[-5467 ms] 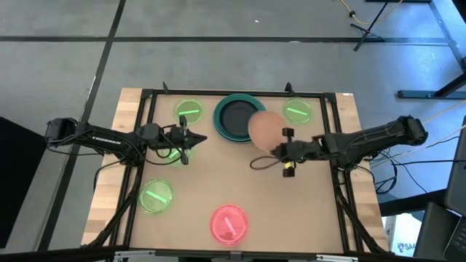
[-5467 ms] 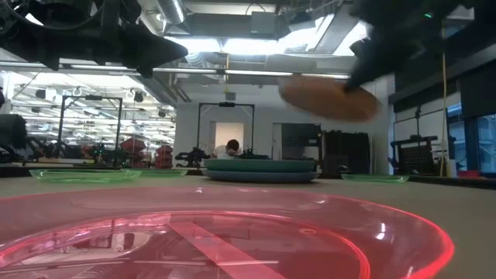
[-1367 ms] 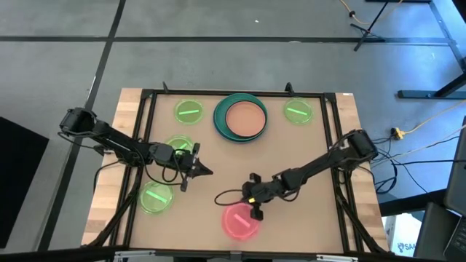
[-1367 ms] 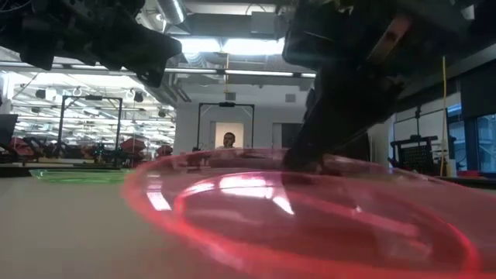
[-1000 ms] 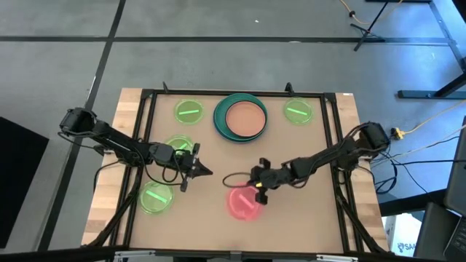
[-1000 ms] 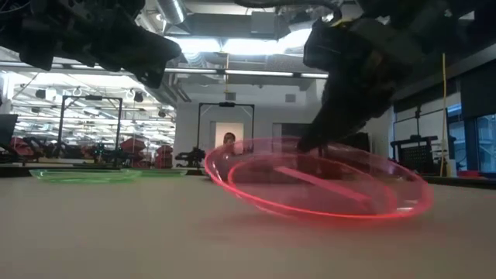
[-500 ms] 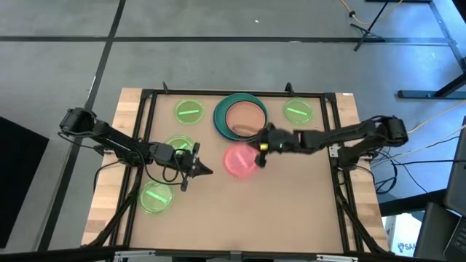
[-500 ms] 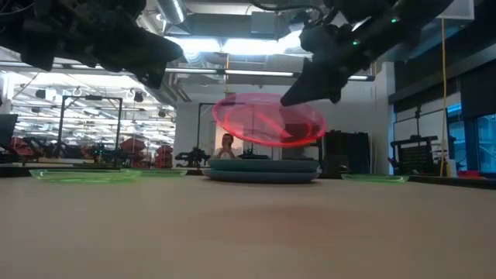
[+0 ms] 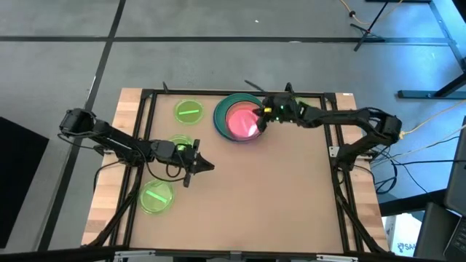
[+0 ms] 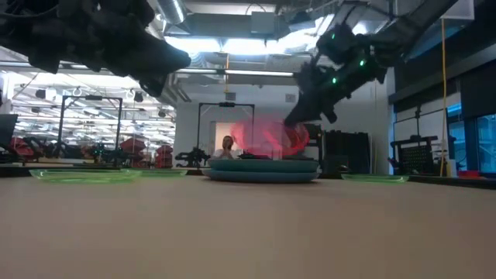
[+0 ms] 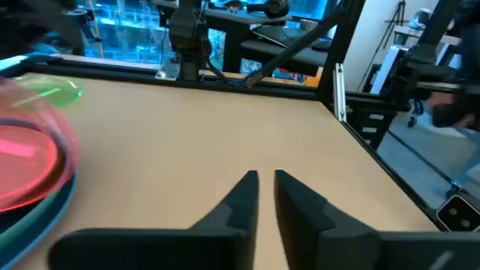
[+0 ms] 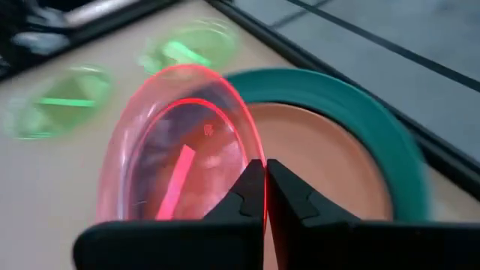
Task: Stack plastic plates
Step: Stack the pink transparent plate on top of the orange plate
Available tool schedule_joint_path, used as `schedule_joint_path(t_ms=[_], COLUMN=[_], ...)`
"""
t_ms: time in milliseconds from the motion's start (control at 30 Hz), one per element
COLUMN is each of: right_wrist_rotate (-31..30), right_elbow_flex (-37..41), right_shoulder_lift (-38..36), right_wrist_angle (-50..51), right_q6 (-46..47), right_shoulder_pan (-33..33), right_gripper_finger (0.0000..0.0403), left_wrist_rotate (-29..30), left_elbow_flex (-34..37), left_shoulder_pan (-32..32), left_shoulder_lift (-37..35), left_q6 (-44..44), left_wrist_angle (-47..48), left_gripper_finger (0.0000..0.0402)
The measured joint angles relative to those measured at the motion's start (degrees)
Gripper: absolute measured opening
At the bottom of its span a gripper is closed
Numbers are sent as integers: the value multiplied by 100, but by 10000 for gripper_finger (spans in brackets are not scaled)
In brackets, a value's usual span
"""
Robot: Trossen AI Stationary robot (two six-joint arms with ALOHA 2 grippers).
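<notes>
Pink plate (image 9: 242, 121), pinched at its rim by the right pincer (image 9: 263, 114), hangs tilted over the peach plate (image 12: 319, 161) and teal plate (image 9: 220, 115), upper centre of the high view. Likely light, stiff, slippery (thin edge is the only hold). Left pincer (image 9: 207, 167) waits mid-bench (image 9: 291, 196), fingers nearly closed, holding nothing.

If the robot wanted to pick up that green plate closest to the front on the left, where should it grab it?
Probably by the rim. The green plate lies flat and shallow on the table, so only its thin raised edge offers a hold. The left gripper waits nearby, so coming down from above on the edge nearest it, one jaw inside and one outside, looks best.
</notes>
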State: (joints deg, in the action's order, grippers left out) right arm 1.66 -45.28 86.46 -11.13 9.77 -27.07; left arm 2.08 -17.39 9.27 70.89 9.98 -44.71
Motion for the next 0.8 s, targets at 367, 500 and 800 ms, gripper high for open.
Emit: schedule_joint_path(t_ms=[367, 500, 800], right_wrist_rotate=[1063, 1349, 1220], right_elbow_flex=[0, -2, -2], right_shoulder_lift=[618, 845, 1293], right_wrist_angle=[-750, -1119, -1272], right_q6=[-557, -576, -420], right_shoulder_pan=[-991, -1139, -1117], right_gripper_finger=[2, 2, 7], left_wrist_rotate=[27, 29, 20], left_elbow_flex=[0, 0, 0], left_shoulder_pan=[-691, -846, -941], left_shoulder_lift=[0, 0, 0], left_q6=[-203, -305, -756], left_wrist_angle=[-117, -117, -122], left_gripper_finger=[175, 196, 199])
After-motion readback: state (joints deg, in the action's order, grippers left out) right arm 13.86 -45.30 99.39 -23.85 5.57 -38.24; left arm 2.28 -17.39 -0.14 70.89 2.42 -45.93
